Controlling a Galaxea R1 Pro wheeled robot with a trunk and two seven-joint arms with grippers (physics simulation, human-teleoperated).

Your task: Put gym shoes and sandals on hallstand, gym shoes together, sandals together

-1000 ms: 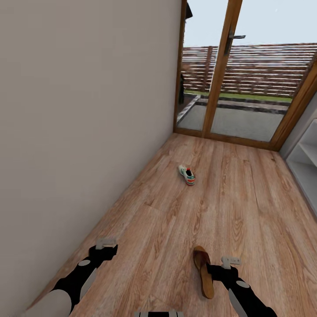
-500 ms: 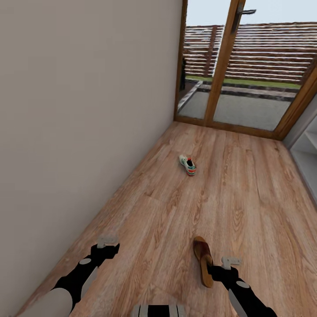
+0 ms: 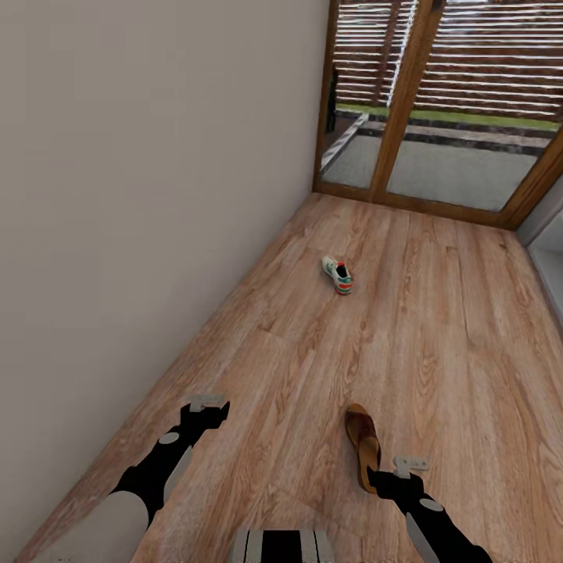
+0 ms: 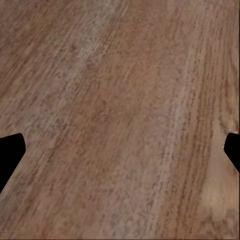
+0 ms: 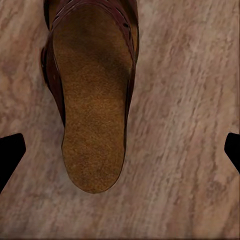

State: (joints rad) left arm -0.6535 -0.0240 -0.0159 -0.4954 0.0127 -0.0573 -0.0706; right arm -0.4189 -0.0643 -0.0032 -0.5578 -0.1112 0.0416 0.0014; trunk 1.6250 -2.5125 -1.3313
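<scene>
One brown sandal [image 3: 363, 446] lies flat on the corridor floor [image 3: 297, 367], toe pointing away from me. My right gripper [image 3: 381, 478] hovers over its heel end. In the right wrist view the tan footbed of the sandal [image 5: 92, 105] sits between the wide-apart fingertips [image 5: 11, 152] of the open right gripper [image 5: 120, 150]. A white gym shoe [image 3: 338, 275] with a teal-orange heel stands farther down the corridor. My left gripper [image 3: 208, 410] hangs open over bare planks, as the left wrist view's gripper [image 4: 120, 150] confirms. A grey sliver of the hallstand [image 3: 550, 270] shows at the right edge.
A plain beige wall [image 3: 141, 195] runs along the left. A wood-framed glass door [image 3: 407, 102] closes the corridor's far end, with a patio and fence beyond. My base's top [image 3: 283, 546] shows at the bottom edge.
The whole picture has slid upward, so the camera moved. The left gripper reached slightly forward. The right gripper now sits at the sandal's heel instead of beside its middle.
</scene>
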